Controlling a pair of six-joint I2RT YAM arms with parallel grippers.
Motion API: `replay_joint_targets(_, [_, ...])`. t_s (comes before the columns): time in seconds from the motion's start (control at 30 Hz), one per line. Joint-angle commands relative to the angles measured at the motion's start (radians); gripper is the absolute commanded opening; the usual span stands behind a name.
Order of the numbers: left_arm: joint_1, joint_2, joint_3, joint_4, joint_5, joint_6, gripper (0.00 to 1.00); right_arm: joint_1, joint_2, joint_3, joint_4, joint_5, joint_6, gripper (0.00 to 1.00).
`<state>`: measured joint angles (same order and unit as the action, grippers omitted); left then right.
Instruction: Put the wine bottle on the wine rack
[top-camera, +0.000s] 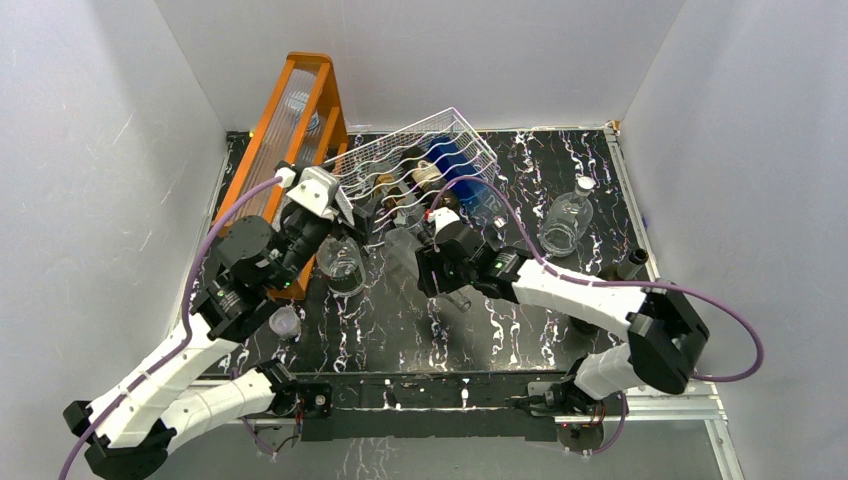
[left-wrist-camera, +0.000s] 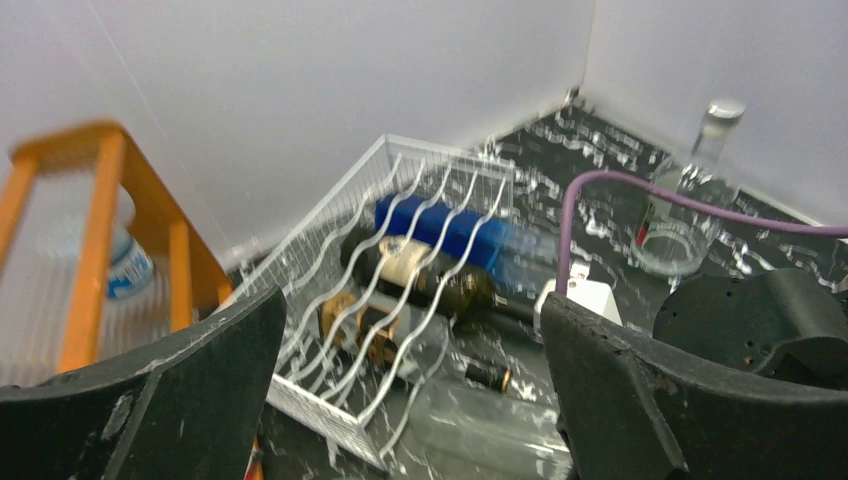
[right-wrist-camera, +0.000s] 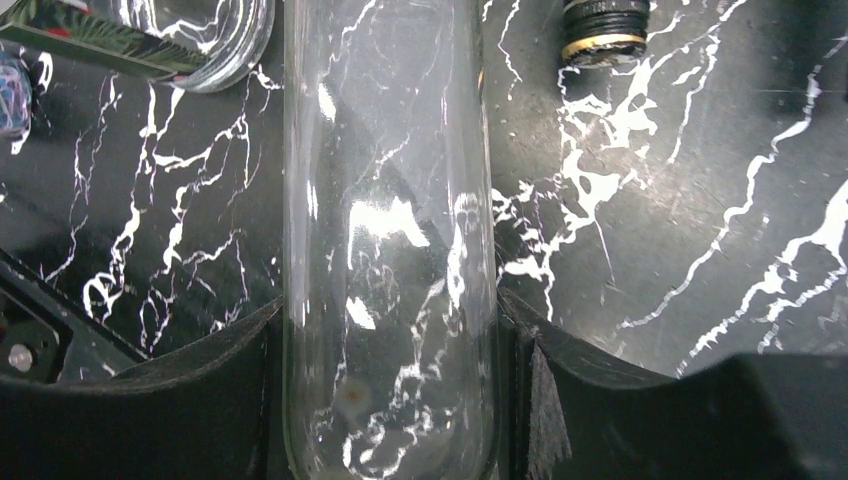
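Inside the right gripper (right-wrist-camera: 390, 335) sits a clear glass wine bottle (right-wrist-camera: 390, 190), clamped; left gripper (left-wrist-camera: 410, 310) gapes.

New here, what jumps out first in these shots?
At the back, the white rack holds a blue bottle and dark bottles, with a tall orange frame beside it on the left. Mid-table, the right gripper is clamped on a clear bottle. The left gripper hangs open by the rack.
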<state>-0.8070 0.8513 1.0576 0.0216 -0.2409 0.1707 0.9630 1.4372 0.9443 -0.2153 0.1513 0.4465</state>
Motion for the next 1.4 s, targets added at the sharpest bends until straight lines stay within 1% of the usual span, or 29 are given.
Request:
replay_joint_targets(0.0, [0.001, 0.107, 0.064, -0.136, -0.096, -0.142, 0.98, -0.001, 0.030, -0.010, 0.275, 0.015, 0.054, 0.00])
replay_joint_targets(0.07, [0.005, 0.153, 0.106, -0.188, -0.116, -0.163, 0.98, -0.001, 0.052, -0.009, 0.316, 0.015, 0.058, 0.00])
replay_joint_targets(0.23, [0.020, 0.213, 0.182, -0.288, -0.087, -0.211, 0.98, -0.001, 0.112, 0.001, 0.413, 0.009, 0.053, 0.00])
replay_joint_targets(0.33, [0.020, 0.218, 0.235, -0.329, -0.068, -0.250, 0.98, -0.002, 0.161, 0.038, 0.431, 0.020, 0.041, 0.00])
replay_joint_targets(0.5, [0.020, 0.204, 0.270, -0.365, -0.060, -0.272, 0.98, -0.002, 0.222, 0.083, 0.451, 0.039, 0.048, 0.00])
replay_joint_targets(0.57, [0.020, 0.198, 0.279, -0.372, -0.045, -0.276, 0.98, -0.001, 0.240, 0.088, 0.482, 0.047, 0.055, 0.00])
replay_joint_targets(0.67, [0.020, 0.190, 0.291, -0.384, -0.007, -0.281, 0.98, -0.001, 0.273, 0.081, 0.572, 0.060, 0.063, 0.00])
replay_joint_targets(0.8, [0.020, 0.182, 0.291, -0.388, -0.001, -0.290, 0.98, -0.001, 0.341, 0.088, 0.658, 0.087, 0.073, 0.00])
replay_joint_targets(1.07, [0.020, 0.184, 0.312, -0.403, 0.020, -0.291, 0.98, -0.023, 0.466, 0.178, 0.780, 0.081, 0.098, 0.00])
replay_joint_targets(1.37, [0.020, 0.186, 0.320, -0.413, 0.073, -0.309, 0.98, -0.065, 0.570, 0.316, 0.772, 0.051, 0.140, 0.00])
